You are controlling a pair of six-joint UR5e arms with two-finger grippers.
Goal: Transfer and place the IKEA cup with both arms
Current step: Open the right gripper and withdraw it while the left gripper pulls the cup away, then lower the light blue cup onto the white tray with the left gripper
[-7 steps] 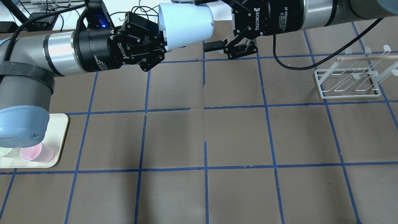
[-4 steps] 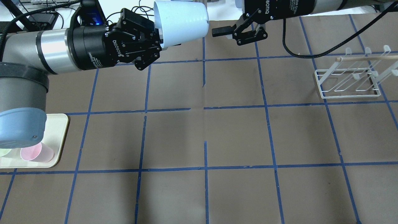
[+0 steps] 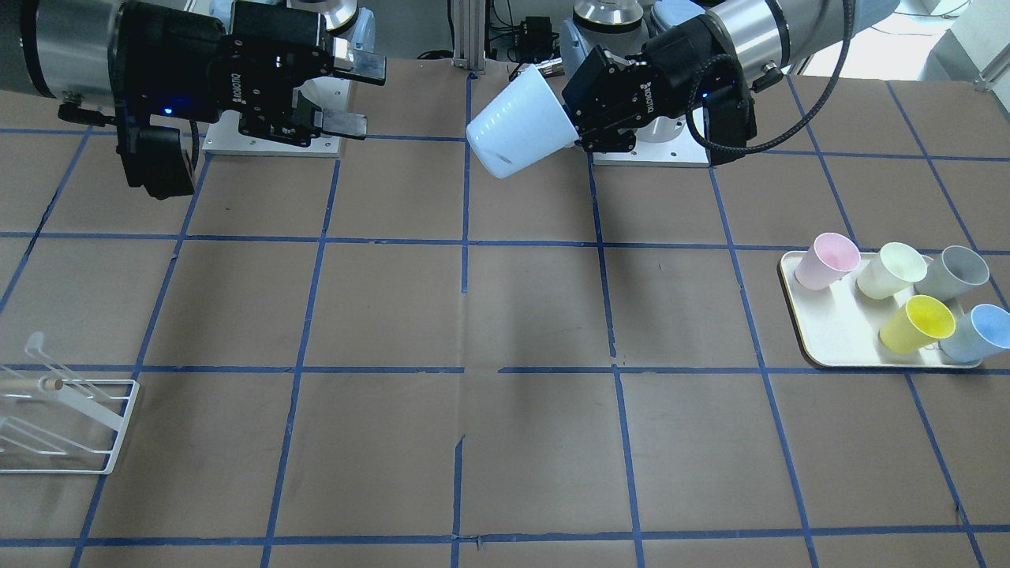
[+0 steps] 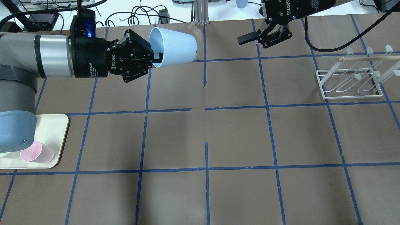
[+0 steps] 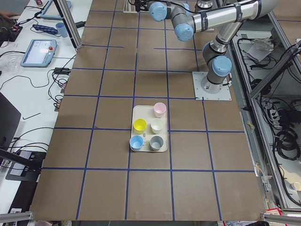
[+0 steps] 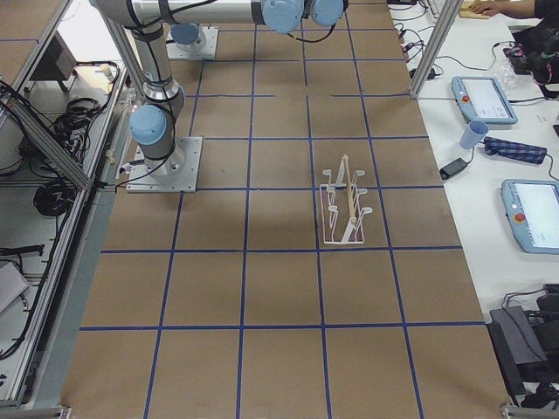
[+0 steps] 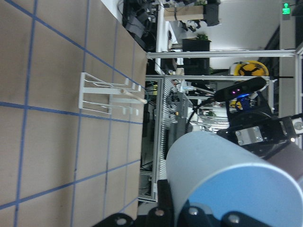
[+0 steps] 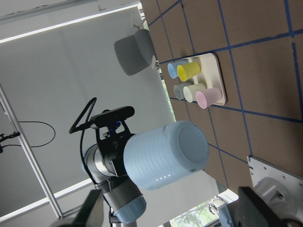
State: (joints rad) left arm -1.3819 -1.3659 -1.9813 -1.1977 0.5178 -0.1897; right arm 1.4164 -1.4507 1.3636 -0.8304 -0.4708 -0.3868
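The pale sky-blue IKEA cup is held in the air on its side by my left gripper, which is shut on its rim with one finger inside. The cup's base points toward my right gripper, which is open and empty, about a grid square away. In the front view the cup hangs from the left gripper, with the open right gripper to its left. The right wrist view shows the cup's base between its fingers. The cup fills the lower right of the left wrist view.
A cream tray holds pink, pale green, grey, yellow and blue cups. A white wire rack with a wooden bar stands at the right. Cables lie past the table's far edge.
My left gripper has drawn back to the left with the cup and tilted its mouth toward the camera. My right gripper has pulled away to the right, so the gap has widened.
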